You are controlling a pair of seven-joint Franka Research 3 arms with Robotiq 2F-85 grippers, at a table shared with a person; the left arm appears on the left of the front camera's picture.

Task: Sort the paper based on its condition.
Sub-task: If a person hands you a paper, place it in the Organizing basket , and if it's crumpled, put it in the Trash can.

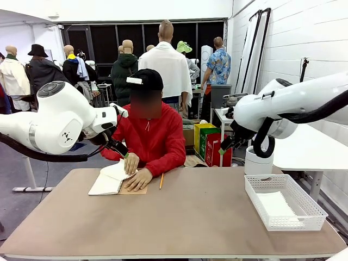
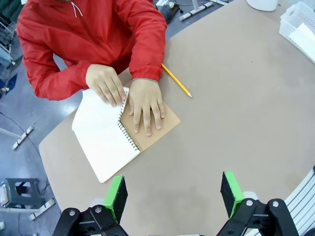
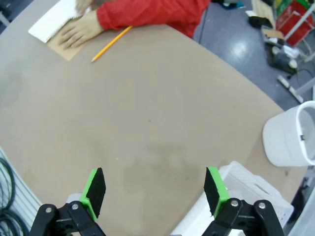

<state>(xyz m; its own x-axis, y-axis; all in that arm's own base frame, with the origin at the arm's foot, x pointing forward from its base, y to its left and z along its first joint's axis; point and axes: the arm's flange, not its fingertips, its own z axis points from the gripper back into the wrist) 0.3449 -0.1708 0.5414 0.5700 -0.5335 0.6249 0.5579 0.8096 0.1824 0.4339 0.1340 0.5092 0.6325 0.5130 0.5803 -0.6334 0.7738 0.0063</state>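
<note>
Both claws hang spread wide above the table [image 1: 179, 217], gripping nothing: the left gripper [image 2: 173, 196] over bare tabletop, the right gripper [image 3: 155, 191] likewise, up in the air. Paper [image 2: 101, 140] lies well ahead of the left claw, in the open notebook [image 2: 152, 127] under the person's hands [image 2: 145, 104]. More paper [image 1: 276, 205] sits in the white mesh tray [image 1: 312, 215], just beside the right claw.

Both arms [image 1: 54, 117] are glossy white, rounded shells with a grey cap on the left joint and fat black cables looping underneath. Grippers [image 2: 172, 196] are black with bright green pads [image 2: 116, 195] and silver screws. The person [image 1: 155, 136] wears a red hoodie with drawstrings and a black cap.
</note>
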